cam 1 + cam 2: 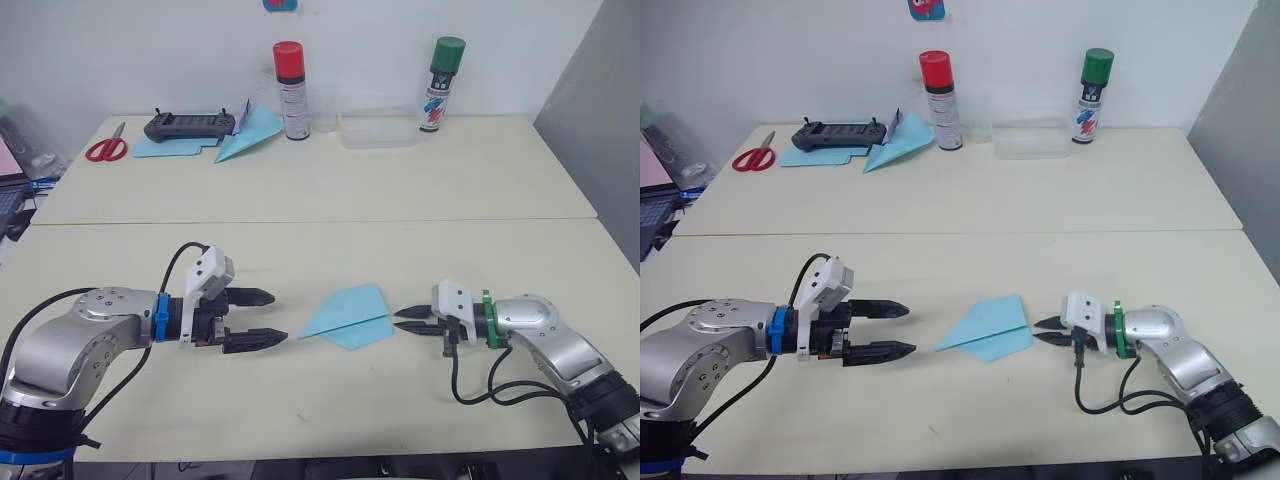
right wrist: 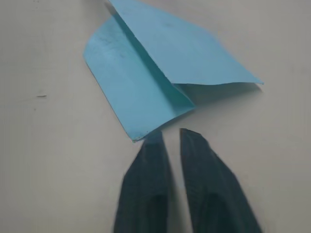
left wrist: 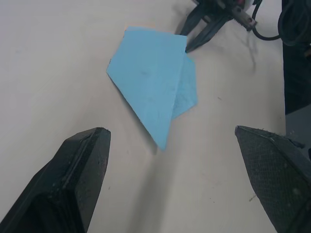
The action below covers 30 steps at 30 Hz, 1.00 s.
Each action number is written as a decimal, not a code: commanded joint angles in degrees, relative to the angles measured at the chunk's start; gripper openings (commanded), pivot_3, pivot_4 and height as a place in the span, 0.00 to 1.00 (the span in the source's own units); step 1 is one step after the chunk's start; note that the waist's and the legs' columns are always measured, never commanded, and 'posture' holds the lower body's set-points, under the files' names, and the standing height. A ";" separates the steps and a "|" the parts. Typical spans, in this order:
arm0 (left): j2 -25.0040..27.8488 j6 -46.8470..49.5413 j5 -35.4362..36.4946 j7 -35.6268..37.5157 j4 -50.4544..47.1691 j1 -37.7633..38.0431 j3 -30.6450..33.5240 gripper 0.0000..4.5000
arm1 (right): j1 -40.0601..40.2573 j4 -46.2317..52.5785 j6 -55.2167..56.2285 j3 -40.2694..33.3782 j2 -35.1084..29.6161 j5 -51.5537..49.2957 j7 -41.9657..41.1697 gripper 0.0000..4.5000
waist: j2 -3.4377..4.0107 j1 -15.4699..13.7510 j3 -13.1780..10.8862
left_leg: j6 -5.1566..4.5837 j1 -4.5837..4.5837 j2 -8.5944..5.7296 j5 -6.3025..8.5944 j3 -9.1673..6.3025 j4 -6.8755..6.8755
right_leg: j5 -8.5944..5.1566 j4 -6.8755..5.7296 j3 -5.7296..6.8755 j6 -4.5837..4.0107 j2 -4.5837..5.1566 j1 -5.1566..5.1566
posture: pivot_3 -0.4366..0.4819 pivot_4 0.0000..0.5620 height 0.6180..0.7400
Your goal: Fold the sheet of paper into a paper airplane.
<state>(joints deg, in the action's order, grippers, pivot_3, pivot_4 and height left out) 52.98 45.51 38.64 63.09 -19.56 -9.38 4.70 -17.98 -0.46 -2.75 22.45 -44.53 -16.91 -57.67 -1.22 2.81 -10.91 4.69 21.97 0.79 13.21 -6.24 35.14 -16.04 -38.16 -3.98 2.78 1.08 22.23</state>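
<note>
Paper airplane (image 1: pixel 348 314) lies between the grippers, seemingly untouched.

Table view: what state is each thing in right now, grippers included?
Paper airplane: folded, flat on table, unheld.
Left gripper: open, short of the nose.
Right gripper: nearly closed, empty, at the tail.
Red-capped can: upright, capped.
Green-capped can: upright, capped.
Scissors: lying flat.
</note>
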 commanded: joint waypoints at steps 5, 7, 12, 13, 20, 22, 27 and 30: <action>-0.26 -1.34 -0.38 -0.51 -1.02 0.70 0.98 1.00 | 0.73 5.11 -4.81 -2.09 1.94 1.13 -1.67 0.01 | 0.00 0.07 0.00 | 0.00 0.00 0.00 0.00 -0.01 0.00 | -0.01 0.00 0.01 0.01 0.00 0.00 | 0.48 0.27 1.00; -0.78 -1.42 -0.47 -1.10 -1.38 0.64 0.66 1.00 | 0.26 5.57 -6.00 -1.99 3.67 1.37 -1.18 0.01 | 0.00 0.12 0.00 | 0.00 -0.01 0.01 0.00 -0.01 0.00 | -0.01 -0.01 0.01 0.03 -0.01 0.00 | 0.48 0.27 1.00; -2.27 -1.99 -1.33 -2.53 -1.87 0.22 -0.83 1.00 | 0.05 6.19 -8.60 -2.81 6.38 1.87 -1.12 0.01 | 0.00 0.09 0.00 | 0.00 0.00 0.00 0.00 -0.01 0.01 | 0.00 -0.01 0.01 0.02 0.00 0.00 | 0.48 0.27 1.00; -2.43 -2.00 -1.35 -2.63 -1.97 0.13 -1.02 1.00 | 0.17 6.52 -9.08 -2.96 6.48 1.79 -1.45 0.01 | 0.00 0.09 0.00 | 0.00 0.01 0.00 0.00 -0.01 0.01 | 0.01 -0.01 0.01 0.01 0.00 -0.01 | 0.48 0.27 1.00; -4.56 -2.47 -2.40 -3.59 -1.53 -2.20 -3.73 1.00 | 0.93 10.29 -15.81 -4.29 8.03 -2.04 -2.95 0.01 | 0.00 0.07 0.00 | 0.00 0.00 0.00 0.00 -0.03 0.01 | 0.01 -0.03 0.03 0.01 0.00 -0.01 | 0.48 0.27 1.00; -4.82 -2.86 -3.02 -3.55 -1.33 -2.49 -4.37 1.00 | 0.89 10.67 -17.27 -4.83 8.75 -2.34 -2.52 0.01 | -0.01 0.08 0.01 | 0.00 0.00 0.00 0.00 -0.03 0.01 | 0.01 -0.03 0.03 0.01 0.00 -0.01 | 0.48 0.27 1.00; -5.73 -5.52 -6.06 -3.64 0.21 -3.59 -6.79 1.00 | 1.70 11.03 -17.56 -5.21 7.85 -1.20 -3.12 0.01 | -0.01 0.07 0.01 | 0.00 0.00 0.00 0.00 -0.02 0.01 | 0.01 -0.02 0.03 0.01 0.00 -0.01 | 0.48 0.27 1.00; -6.92 -5.67 -6.41 -4.09 0.54 -4.78 -7.45 1.00 | 2.36 10.39 -15.75 -5.11 5.66 0.56 -4.49 0.01 | -0.01 -0.10 0.01 | 0.00 0.02 -0.01 0.00 -0.02 0.04 | 0.01 -0.03 0.04 0.01 0.00 -0.01 | 0.48 0.27 1.00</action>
<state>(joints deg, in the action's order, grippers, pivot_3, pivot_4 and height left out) 46.16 40.79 32.40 59.23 -18.27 -13.24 -2.92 -15.96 8.74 -20.12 18.79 -38.15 -16.78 -61.11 -1.23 2.70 -10.90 4.69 21.99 0.77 13.21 -6.26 35.20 -16.03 -38.18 -3.95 2.81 1.08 22.22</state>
